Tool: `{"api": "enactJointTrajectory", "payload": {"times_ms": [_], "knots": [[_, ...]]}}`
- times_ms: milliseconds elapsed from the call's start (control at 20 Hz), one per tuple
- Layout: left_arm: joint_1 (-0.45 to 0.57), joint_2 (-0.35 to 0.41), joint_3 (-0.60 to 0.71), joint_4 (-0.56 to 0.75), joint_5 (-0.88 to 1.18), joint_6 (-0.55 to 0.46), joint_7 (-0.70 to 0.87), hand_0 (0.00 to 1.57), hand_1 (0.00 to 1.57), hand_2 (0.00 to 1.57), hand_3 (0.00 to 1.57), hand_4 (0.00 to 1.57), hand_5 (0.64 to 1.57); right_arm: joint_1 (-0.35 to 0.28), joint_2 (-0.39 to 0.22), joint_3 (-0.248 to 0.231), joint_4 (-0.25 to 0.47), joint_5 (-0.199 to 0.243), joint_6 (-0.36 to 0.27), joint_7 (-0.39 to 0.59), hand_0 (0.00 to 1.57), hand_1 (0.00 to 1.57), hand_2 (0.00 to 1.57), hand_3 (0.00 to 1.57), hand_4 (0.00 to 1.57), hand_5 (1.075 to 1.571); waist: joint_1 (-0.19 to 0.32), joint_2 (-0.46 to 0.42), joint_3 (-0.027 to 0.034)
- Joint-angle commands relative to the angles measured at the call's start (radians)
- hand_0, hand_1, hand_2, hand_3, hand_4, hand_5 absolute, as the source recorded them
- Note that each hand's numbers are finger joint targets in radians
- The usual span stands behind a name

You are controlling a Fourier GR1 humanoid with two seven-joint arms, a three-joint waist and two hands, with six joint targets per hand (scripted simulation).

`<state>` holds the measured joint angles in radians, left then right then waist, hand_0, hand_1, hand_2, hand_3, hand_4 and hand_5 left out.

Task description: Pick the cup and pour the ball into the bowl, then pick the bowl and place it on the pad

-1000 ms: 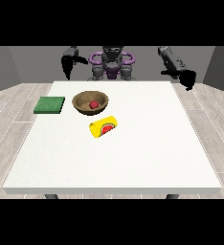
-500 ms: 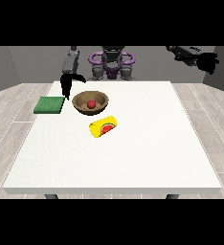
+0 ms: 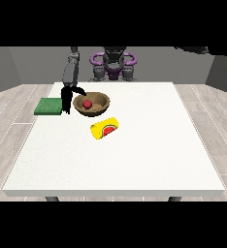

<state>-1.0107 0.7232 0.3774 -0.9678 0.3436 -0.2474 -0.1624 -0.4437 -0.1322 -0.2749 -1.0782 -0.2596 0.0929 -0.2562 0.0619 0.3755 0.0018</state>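
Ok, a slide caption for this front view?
Hand beside the bowl holding the ball; cup on its side.

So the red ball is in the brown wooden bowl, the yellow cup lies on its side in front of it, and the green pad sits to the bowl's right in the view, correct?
Not quite. The front view shows the green pad at the left of the brown wooden bowl, not its right. The red ball is in the bowl, and the yellow cup lies on its side in front.

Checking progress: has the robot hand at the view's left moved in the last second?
Yes. The robot hand came down from above the table's far edge to beside the bowl.
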Motion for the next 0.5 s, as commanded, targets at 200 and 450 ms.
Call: {"api": "enactJointTrajectory", "payload": {"times_ms": [200,450], "knots": [[0.002,0.005,0.000,-0.037,0.019,0.019,0.053,0.00,0.00,0.00,0.00,0.00,1.536,-0.127,-0.048,-0.055,0.221,-0.034,0.001,0.013,0.00,0.00,0.00,0.00,0.40,1.571,0.009,-0.030,-0.0010],[-0.048,0.010,-0.011,-0.121,0.040,0.034,0.100,0.00,0.00,0.00,0.00,0.00,1.531,-0.138,-0.048,-0.074,0.337,-0.025,0.041,-0.145,0.00,0.00,0.00,0.00,0.34,1.569,0.040,0.040,0.0002]]}}
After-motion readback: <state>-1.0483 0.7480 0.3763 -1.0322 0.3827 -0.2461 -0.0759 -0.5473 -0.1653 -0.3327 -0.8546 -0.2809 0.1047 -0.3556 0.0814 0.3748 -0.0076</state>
